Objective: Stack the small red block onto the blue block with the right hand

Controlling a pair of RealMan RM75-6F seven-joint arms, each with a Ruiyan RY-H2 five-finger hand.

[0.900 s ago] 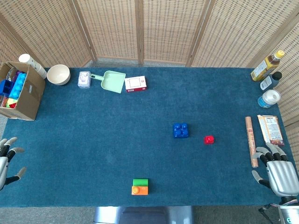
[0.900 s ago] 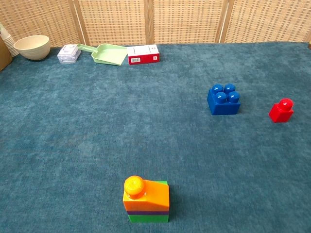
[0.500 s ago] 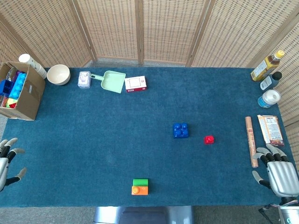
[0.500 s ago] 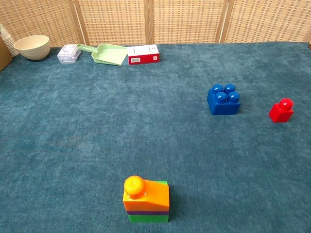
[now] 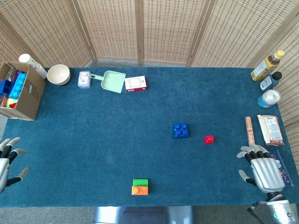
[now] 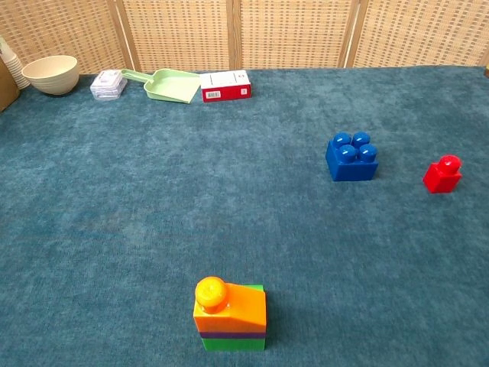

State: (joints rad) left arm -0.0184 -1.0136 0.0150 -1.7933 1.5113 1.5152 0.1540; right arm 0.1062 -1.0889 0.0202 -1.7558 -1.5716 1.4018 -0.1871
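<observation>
A: Where does the head view look from?
B: From high above, looking down on the whole bench.
A: And the chest view?
B: Low and near, facing 12 o'clock; both share the bench middle.

The small block lies ahead-left of the right hand, the studded block further left.

Blue table w/ blocks, bowl
</observation>
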